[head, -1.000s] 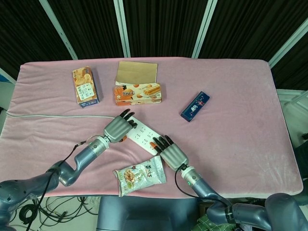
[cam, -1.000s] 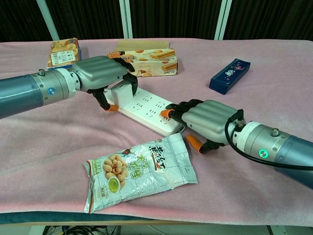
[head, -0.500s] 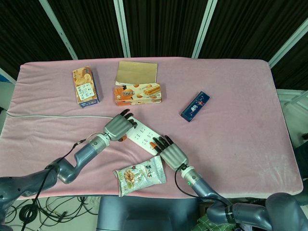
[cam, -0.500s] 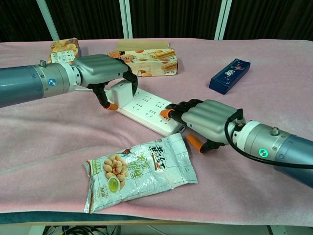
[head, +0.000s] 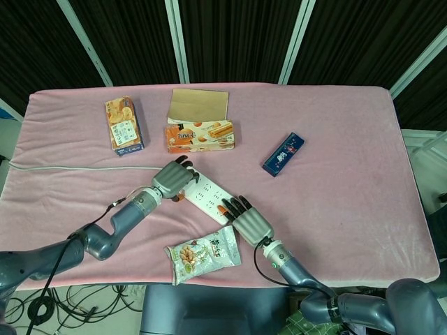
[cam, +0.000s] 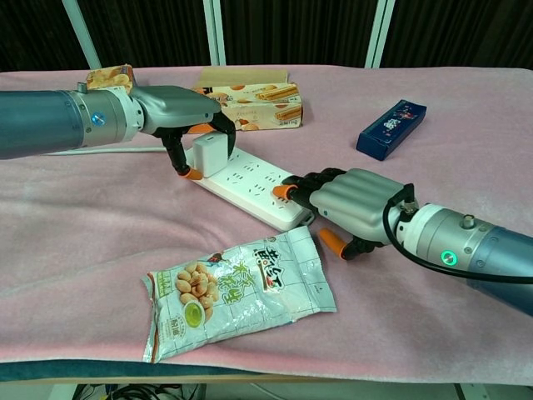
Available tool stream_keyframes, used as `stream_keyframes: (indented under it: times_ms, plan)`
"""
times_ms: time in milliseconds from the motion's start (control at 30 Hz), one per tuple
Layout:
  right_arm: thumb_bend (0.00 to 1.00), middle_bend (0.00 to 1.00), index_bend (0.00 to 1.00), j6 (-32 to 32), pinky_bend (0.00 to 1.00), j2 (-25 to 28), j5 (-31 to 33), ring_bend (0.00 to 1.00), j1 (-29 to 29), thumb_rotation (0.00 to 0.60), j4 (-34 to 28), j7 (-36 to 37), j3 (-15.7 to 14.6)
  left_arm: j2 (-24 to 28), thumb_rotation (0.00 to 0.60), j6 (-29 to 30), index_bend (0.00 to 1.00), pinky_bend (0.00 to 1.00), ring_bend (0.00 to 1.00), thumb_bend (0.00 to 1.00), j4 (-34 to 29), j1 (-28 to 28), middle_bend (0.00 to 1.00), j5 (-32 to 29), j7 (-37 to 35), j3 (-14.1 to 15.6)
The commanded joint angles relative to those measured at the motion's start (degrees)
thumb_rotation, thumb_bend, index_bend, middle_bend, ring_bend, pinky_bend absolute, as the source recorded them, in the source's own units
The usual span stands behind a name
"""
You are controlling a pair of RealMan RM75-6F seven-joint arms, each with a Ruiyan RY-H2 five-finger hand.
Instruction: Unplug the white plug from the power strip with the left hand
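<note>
Chest view: one white plug [cam: 210, 153] stands at the far end of one white power strip [cam: 250, 185], pinched by the left hand [cam: 175, 112], which reaches in from the left with its fingers curled down over the plug. The right hand [cam: 354, 203] presses palm-down on the strip's near end. Two snack boxes, one blue pack and one nut bag [cam: 237, 292] share the pink table [cam: 75, 250].
</note>
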Motion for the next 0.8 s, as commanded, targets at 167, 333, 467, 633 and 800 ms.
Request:
stream_keyframes:
  times_ms: [167,333,467,633,800]
  plan:
    - [0.62,0.00,0.01,-0.4,0.06,0.1,-0.2,0.04,0.2,0.600,0.0,0.0,-0.3,1.3,0.600,-5.4,0.63,0.11,0.17,0.64,-1.9,-2.5,0.62,-7.3,4.7,-1.2]
    - [0.62,0.03,0.03,0.0,0.06,0.3,-1.2,0.04,0.3,0.600,-0.7,-0.1,-0.7,2.5,0.600,-7.5,0.63,0.11,0.17,0.64,-3.5,-4.0,0.62,-12.7,8.9,-0.2]
    - [0.62,0.03,0.04,0.2,0.06,0.4,-2.4,0.04,0.8,0.600,-0.9,-1.2,-1.1,2.9,0.600,-6.9,0.63,0.11,0.17,0.64,-4.6,-4.7,0.62,-15.8,11.1,0.4]
    - [0.62,0.03,0.04,-0.4,0.06,0.3,-1.5,0.04,1.0,0.600,-1.2,-2.0,-0.8,3.1,0.600,-4.4,0.64,0.11,0.17,0.64,-5.6,-5.2,0.62,-18.1,13.7,0.9]
    - [0.62,0.03,0.04,-0.7,0.06,0.4,-0.6,0.04,1.0,0.600,-1.1,-2.2,-0.7,2.4,0.600,-0.6,0.65,0.11,0.19,0.64,-6.3,-4.7,0.63,-17.7,14.9,1.3]
